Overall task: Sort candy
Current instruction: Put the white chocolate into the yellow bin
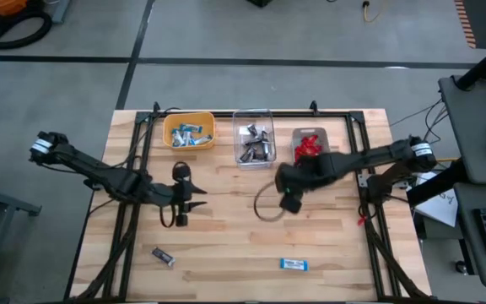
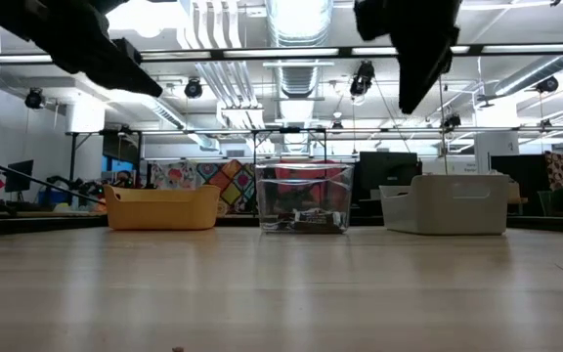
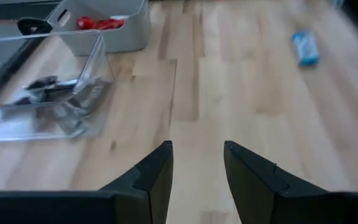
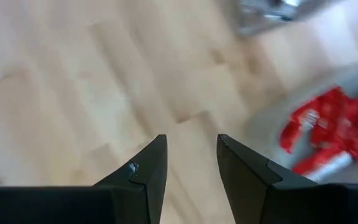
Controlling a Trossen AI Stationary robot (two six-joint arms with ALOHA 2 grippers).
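Note:
Blue-and-white candy fills the yellow bin (image 1: pixel 189 131), dark brown candy the clear bin (image 1: pixel 254 139), and red candy (image 4: pixel 328 134) the grey bin (image 1: pixel 310 145). One dark brown candy (image 1: pixel 163 256) and one blue-and-white candy (image 1: pixel 294 264) lie loose on the table near its near edge. The blue-and-white one also shows in the left wrist view (image 3: pixel 305 46). My left gripper (image 1: pixel 199 197) hovers left of centre, open and empty (image 3: pixel 197 162). My right gripper (image 1: pixel 287 197) hovers just near of the grey bin, open and empty (image 4: pixel 191 155).
The three bins stand in a row along the far edge of the wooden table (image 1: pixel 226 236). A loop of cable (image 1: pixel 264 207) hangs from my right gripper. Dark frame rails (image 1: pixel 369 194) run along the left and right sides.

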